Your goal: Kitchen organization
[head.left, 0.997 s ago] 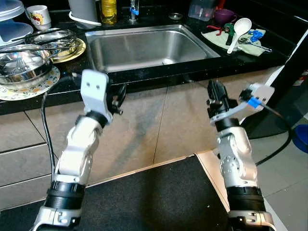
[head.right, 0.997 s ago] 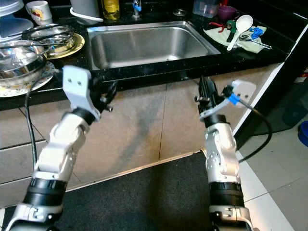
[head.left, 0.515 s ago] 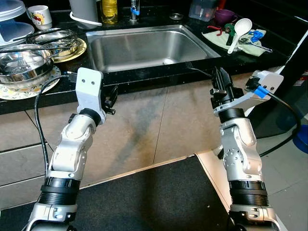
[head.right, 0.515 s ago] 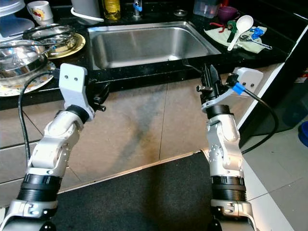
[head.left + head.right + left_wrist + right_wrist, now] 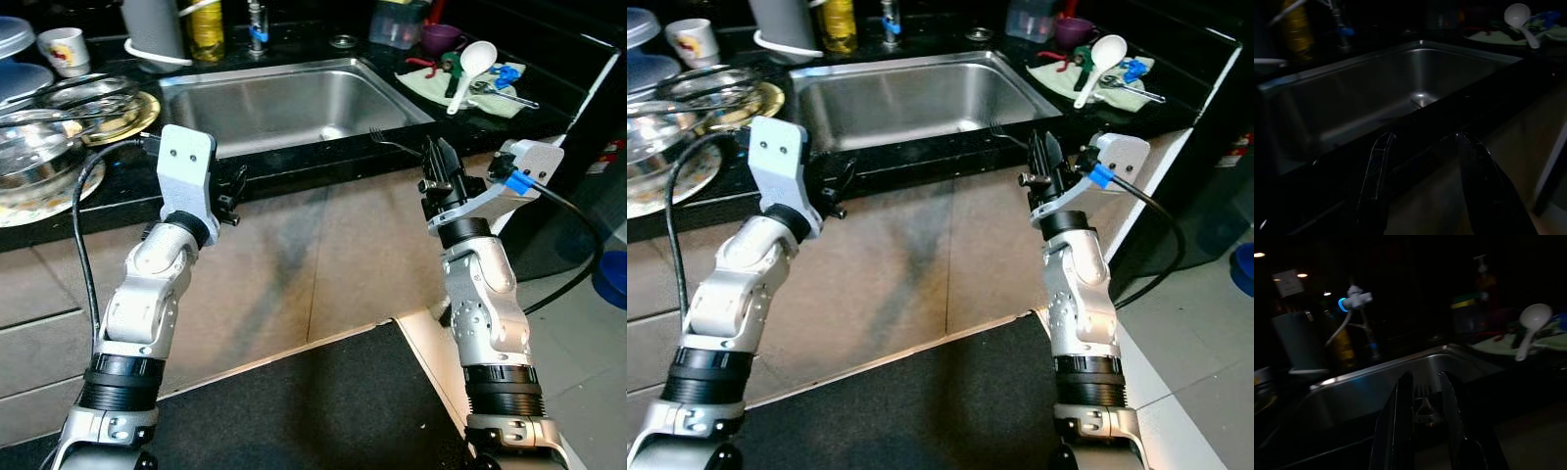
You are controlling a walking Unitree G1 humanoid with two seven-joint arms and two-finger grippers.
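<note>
I stand before a steel sink (image 5: 294, 67) set in a black counter (image 5: 323, 157). My right gripper (image 5: 436, 162) is raised at the counter's front edge by the sink's right corner, shut on a thin metal fork (image 5: 387, 143) whose tines reach over the rim. In the right wrist view the fork (image 5: 1425, 407) sits between the two near-closed fingers. My left gripper (image 5: 233, 188) hangs just below the counter edge in front of the sink's left part. Its fingers (image 5: 1378, 166) stand apart with nothing between them.
Steel bowls and plates (image 5: 44, 157) are stacked on the counter to the left, with a mug (image 5: 64, 49) behind. A white ladle (image 5: 465, 64) and tools lie on a green cloth at the right. An oil bottle (image 5: 206, 29) stands behind the sink. A dark mat (image 5: 323, 411) covers the floor.
Both arms have risen toward the counter edge over the last second. The fork's tines now show above the rim. The camera has shifted a little.
</note>
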